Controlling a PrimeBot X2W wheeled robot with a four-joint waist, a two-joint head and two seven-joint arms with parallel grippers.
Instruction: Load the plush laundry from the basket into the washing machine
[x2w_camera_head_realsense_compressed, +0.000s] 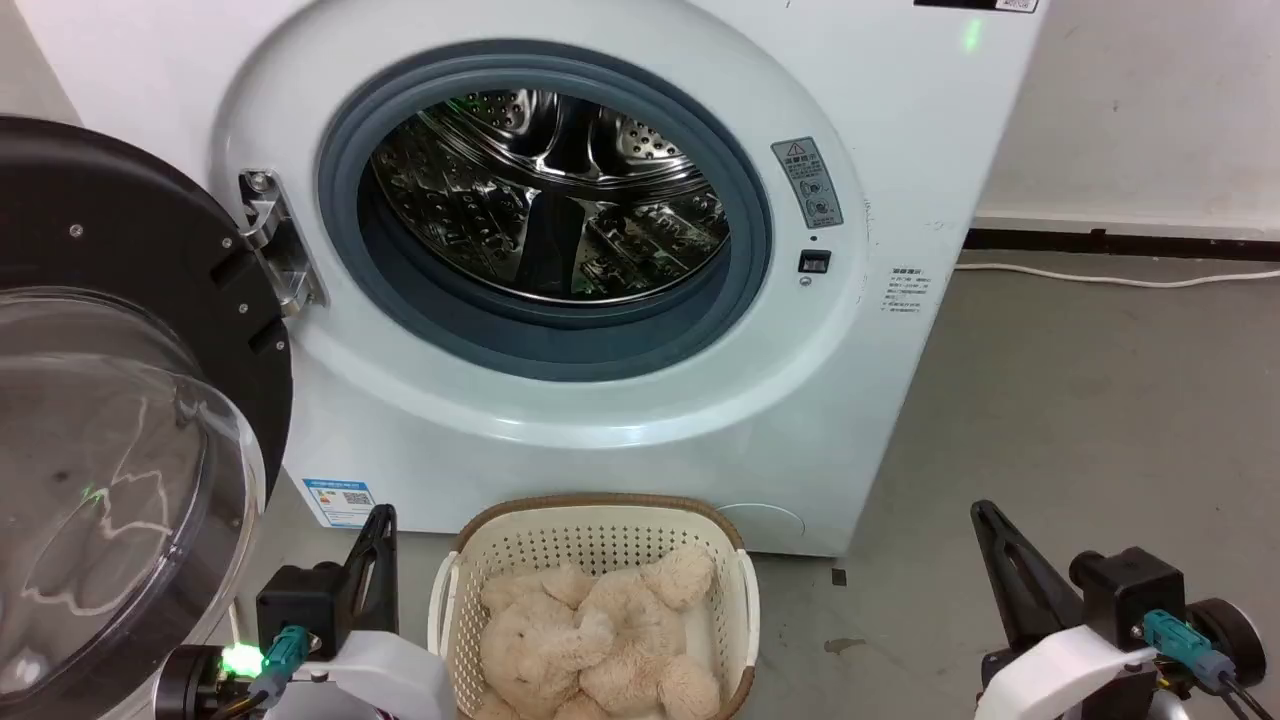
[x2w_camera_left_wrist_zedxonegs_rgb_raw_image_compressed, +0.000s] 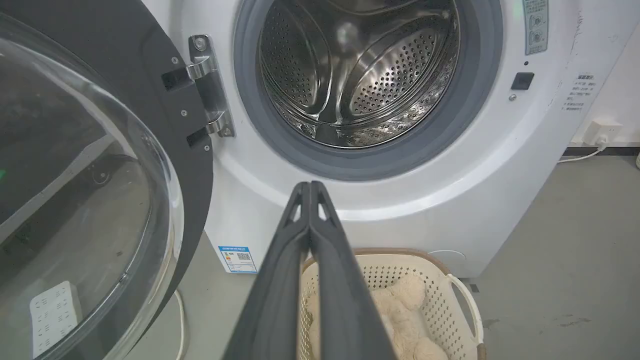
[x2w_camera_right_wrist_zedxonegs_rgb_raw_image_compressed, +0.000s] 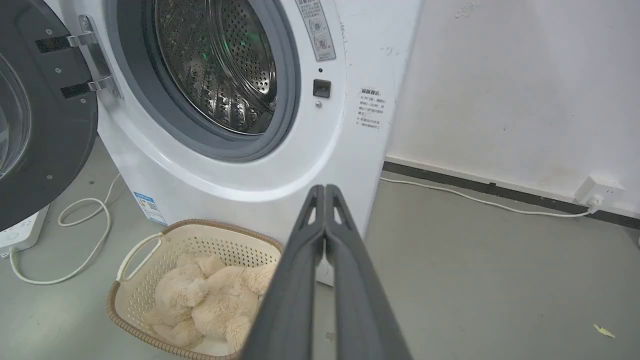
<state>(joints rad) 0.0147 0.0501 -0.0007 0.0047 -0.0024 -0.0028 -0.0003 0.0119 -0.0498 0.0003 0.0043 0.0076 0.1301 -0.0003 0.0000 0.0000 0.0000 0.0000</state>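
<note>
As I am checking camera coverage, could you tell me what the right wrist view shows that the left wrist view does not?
Right wrist view: the right gripper, jaws shut, a looped white cable on the floor, a yellowish scrap. Left wrist view: the left gripper, jaws shut, most of the clear door dome. Both: the washing machine, drum open, and the basket holding the plush toy.

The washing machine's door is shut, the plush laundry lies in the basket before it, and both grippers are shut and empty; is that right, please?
Not quite: the head view shows the door swung open at the left. The rest holds: the plush laundry lies in the basket before the washing machine, and the left gripper and right gripper are shut, empty.
</note>
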